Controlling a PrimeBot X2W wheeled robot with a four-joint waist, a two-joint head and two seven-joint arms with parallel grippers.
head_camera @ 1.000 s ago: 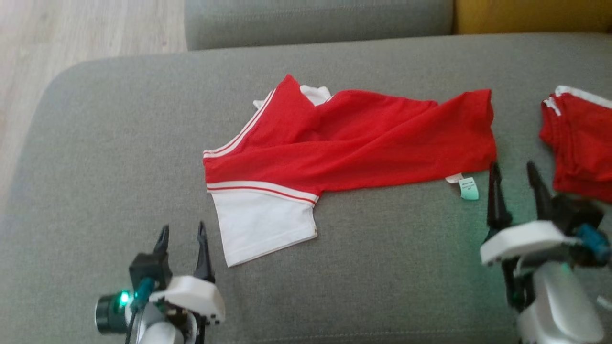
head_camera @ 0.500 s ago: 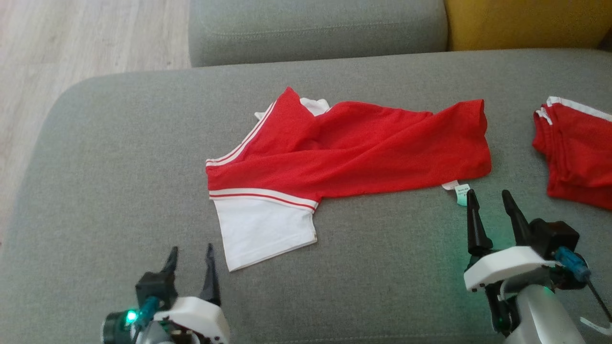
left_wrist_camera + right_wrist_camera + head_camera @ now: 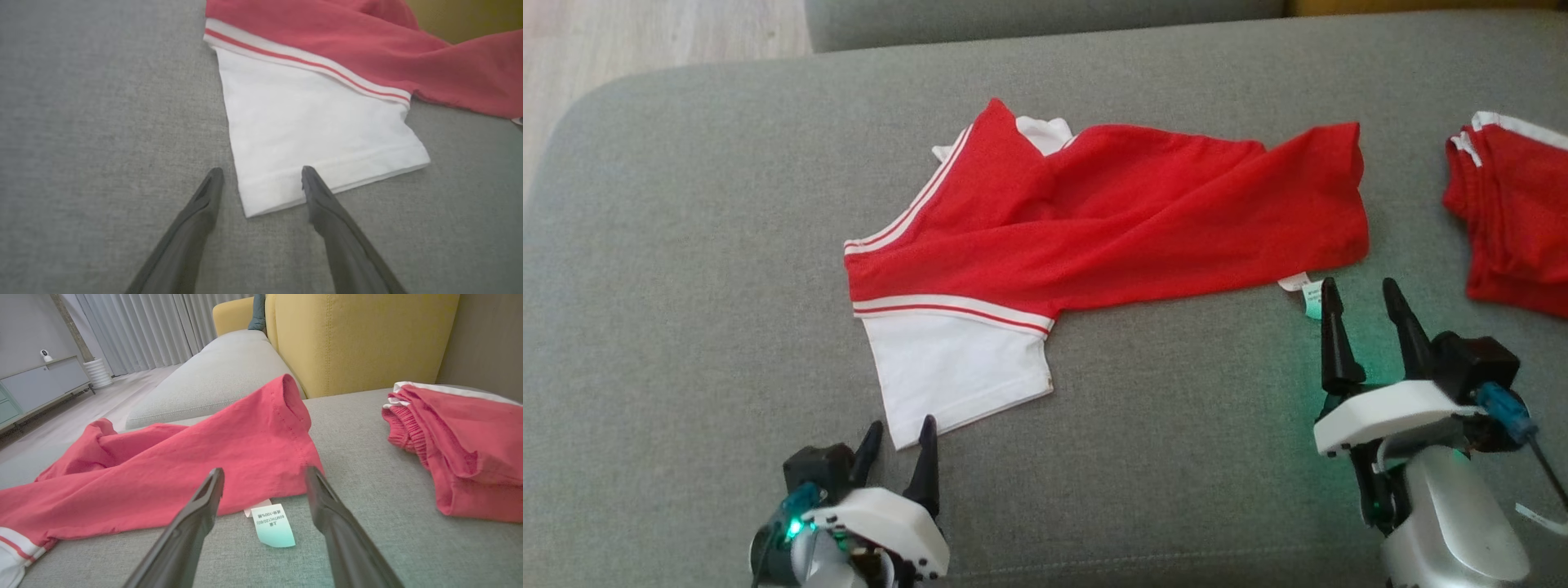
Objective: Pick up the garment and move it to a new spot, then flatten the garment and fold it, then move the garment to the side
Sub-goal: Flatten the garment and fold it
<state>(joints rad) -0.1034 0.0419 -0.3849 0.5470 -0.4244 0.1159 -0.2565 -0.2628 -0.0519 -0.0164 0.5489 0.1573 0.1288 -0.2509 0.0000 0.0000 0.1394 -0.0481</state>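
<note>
The garment point(image 3: 1111, 220) is a red shirt with white stripes and a white sleeve point(image 3: 952, 367), lying crumpled across the grey sofa seat point(image 3: 686, 269). My left gripper point(image 3: 901, 425) stands open at the sleeve's near corner. In the left wrist view the white sleeve point(image 3: 310, 126) has its corner between the open left gripper's point(image 3: 261, 169) fingers. My right gripper point(image 3: 1360, 284) is open just before the red hem, next to the care tag point(image 3: 1311, 298). In the right wrist view the tag point(image 3: 273, 524) lies between the right gripper's point(image 3: 263, 469) spread fingers, with the red garment point(image 3: 184, 465) behind.
A second red garment point(image 3: 1515, 220) lies bunched at the seat's right side, also seen as a red bundle point(image 3: 470, 457). A yellow cushion point(image 3: 359, 339) stands behind. Wooden floor point(image 3: 645, 33) lies beyond the seat's far left edge.
The head camera has shifted. My left gripper has moved right, up to the white sleeve's corner. My right gripper has lowered slightly beside the care tag. Both stay open.
</note>
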